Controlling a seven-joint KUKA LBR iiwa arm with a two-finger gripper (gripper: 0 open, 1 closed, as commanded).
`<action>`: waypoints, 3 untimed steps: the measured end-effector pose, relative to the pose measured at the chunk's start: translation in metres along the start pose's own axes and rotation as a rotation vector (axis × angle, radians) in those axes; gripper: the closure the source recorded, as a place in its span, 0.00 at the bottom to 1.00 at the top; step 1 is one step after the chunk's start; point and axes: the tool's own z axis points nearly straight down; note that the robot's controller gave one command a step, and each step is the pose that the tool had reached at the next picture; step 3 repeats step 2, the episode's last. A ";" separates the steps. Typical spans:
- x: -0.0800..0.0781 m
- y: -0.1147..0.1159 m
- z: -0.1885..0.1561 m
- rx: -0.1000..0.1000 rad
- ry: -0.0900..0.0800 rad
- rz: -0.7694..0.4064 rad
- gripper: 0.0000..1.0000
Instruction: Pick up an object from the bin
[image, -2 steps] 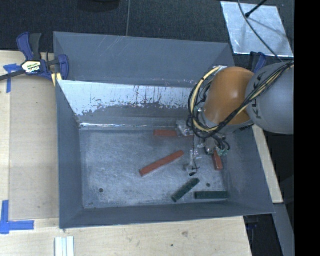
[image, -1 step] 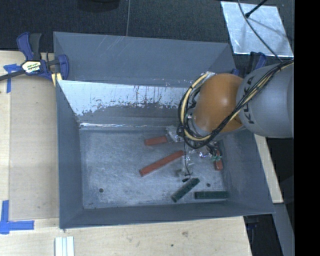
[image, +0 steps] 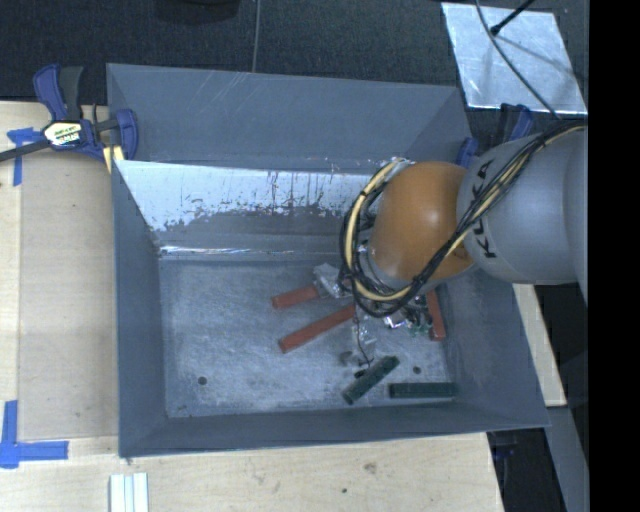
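The grey metal bin (image: 140, 300) has sloping walls and a scuffed, speckled floor, mostly bare on its left half. The silver-grey arm (image: 530, 215) reaches in from the right, and its rounded orange cover (image: 415, 225), ringed by cables, hides part of the floor's right side. Two separate red-brown bars lie mid-floor. The gripper (image: 361, 347) hangs just beside the lower bar's right end. Whether it is open or closed cannot be told. Just below it lies a slanted dark green bar (image: 371, 377), then a flat black bar (image: 421, 391) near the front wall. A small red-and-green piece (image: 436, 322) sits under the cover's edge.
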 end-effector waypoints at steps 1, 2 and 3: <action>0.001 0.001 0.001 -0.002 0.003 -0.003 1.00; -0.018 -0.018 -0.152 -0.002 0.005 0.051 1.00; -0.018 -0.018 -0.152 -0.002 0.005 0.051 1.00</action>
